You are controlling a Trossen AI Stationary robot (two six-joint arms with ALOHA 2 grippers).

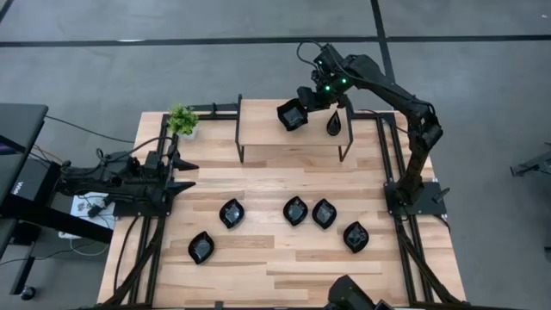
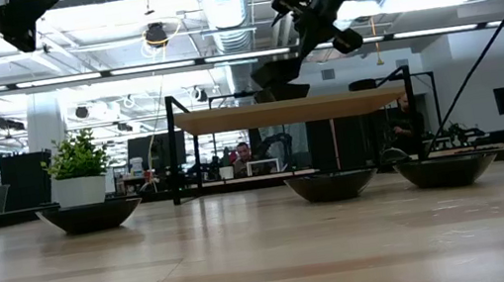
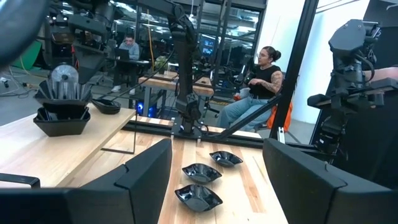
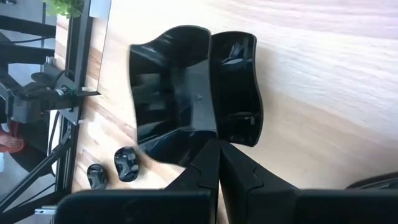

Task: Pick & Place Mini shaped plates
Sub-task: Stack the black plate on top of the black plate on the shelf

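My right gripper (image 1: 310, 102) is over the raised wooden shelf (image 1: 267, 129) at the table's far side, shut on a black wavy-edged square plate (image 1: 293, 114). In the left wrist view that plate (image 3: 62, 99) sits on or just above a second square plate (image 3: 60, 122), which rests on the shelf. A teardrop plate (image 1: 334, 126) lies on the shelf to their right. Several more black plates (image 1: 295, 210) lie flat on the table. My left gripper (image 1: 188, 174) waits open at the table's left side, touching nothing. My right gripper pinches the square plate by its rim (image 4: 210, 132) between its two shut fingers. The fingers slant down from the table's right and far side. The plate is tilted over the second square plate (image 4: 239, 87). Whether the two plates touch, I cannot tell.
A small green potted plant (image 1: 182, 120) stands at the far left corner beside the shelf. Black frame rails (image 1: 392, 164) run along the table's left and right edges. People sit in the room beyond the table (image 3: 261, 81).
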